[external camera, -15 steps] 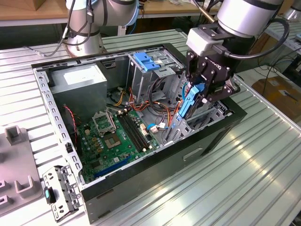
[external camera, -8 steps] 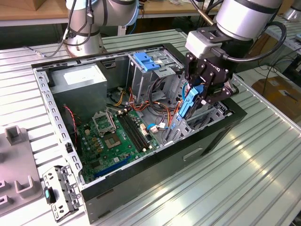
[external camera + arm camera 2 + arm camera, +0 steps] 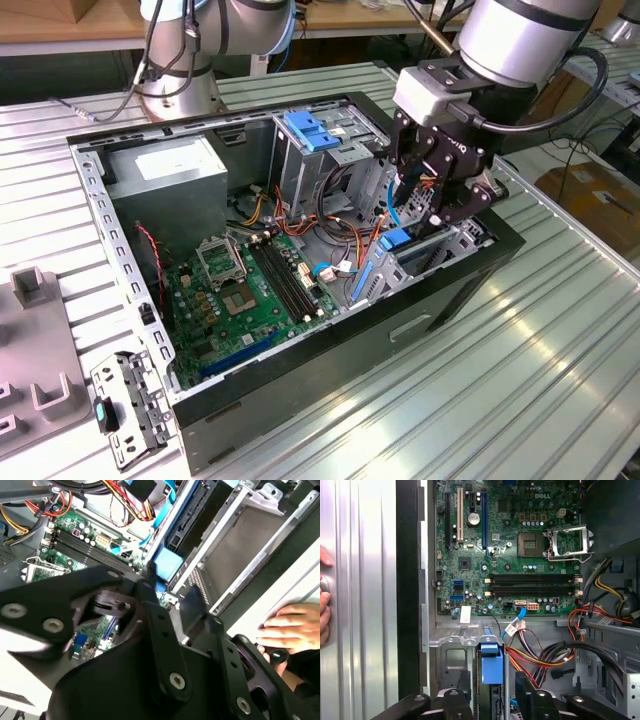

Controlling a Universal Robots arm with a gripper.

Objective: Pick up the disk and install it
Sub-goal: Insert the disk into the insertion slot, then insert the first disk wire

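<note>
Exterior view: gripper [image 3: 418, 222] low over the drive bay of the open computer case [image 3: 300, 380], above the disk [image 3: 395, 240] standing on edge there. Second wrist view: a hand [image 3: 290, 627] beside the case. First wrist view: fingers [image 3: 526, 695] apart, either side of the disk, gaps showing.

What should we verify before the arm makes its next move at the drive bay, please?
1. Gripper released: ok. Its fingers stand on either side of the disk with a gap on each side.
2. Disk in the drive bay: it stands on edge in the slot. Fully seated: cannot tell.
3. Cables clear of the fingers: cannot tell. They run close beside one finger.
4. Person's hand out of the way: not ok. It rests on the table just outside the case wall.
</note>
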